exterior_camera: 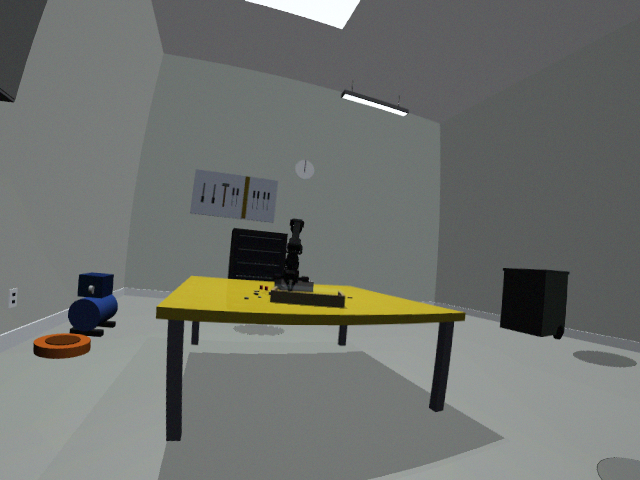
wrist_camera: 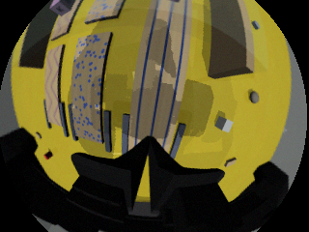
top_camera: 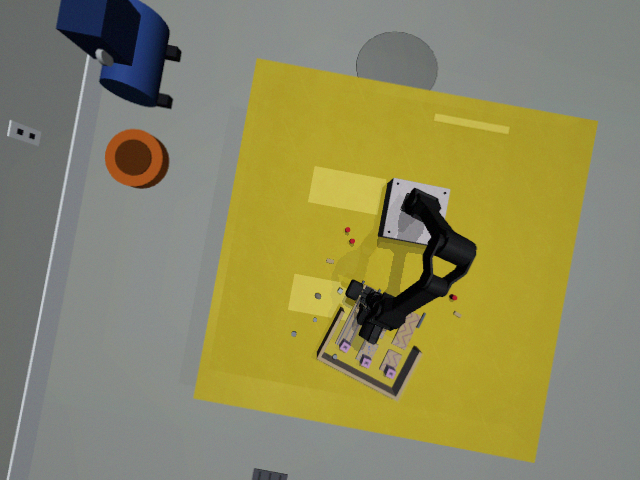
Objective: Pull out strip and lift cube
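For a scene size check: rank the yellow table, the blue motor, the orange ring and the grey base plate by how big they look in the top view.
1. yellow table
2. blue motor
3. grey base plate and orange ring look about alike, so they are left unranked; the arm also hides part of the plate.

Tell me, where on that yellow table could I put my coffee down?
Roomiest: the table's wide stretch beyond the arm's grey base, toward the far edges. Crowded: the walled tray of strips and purple cubes under the shut jaws, plus small bits scattered nearby.
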